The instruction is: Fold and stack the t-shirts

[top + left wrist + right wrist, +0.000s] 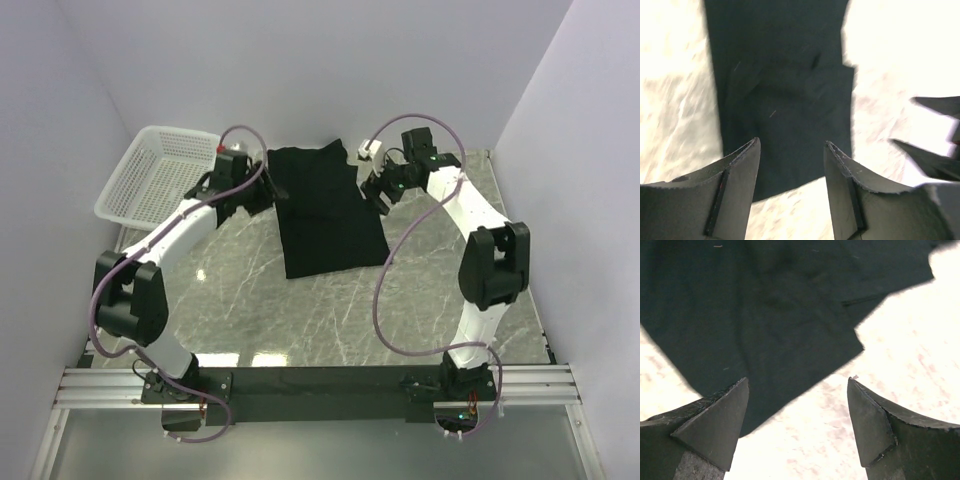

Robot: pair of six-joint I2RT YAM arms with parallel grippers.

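Observation:
One black t-shirt (325, 212) lies flat on the marble table, folded into a long narrow shape running from the far wall toward the middle. My left gripper (268, 196) is open and empty at the shirt's left edge; in its wrist view the cloth (785, 100) lies just beyond its fingertips (752, 150). My right gripper (375, 197) is open and empty at the shirt's right edge; in its wrist view the cloth (765, 315) reaches under its left fingertip (737, 390).
A white mesh basket (150, 175) stands at the far left by the wall. The marble table (330, 320) has walls on three sides.

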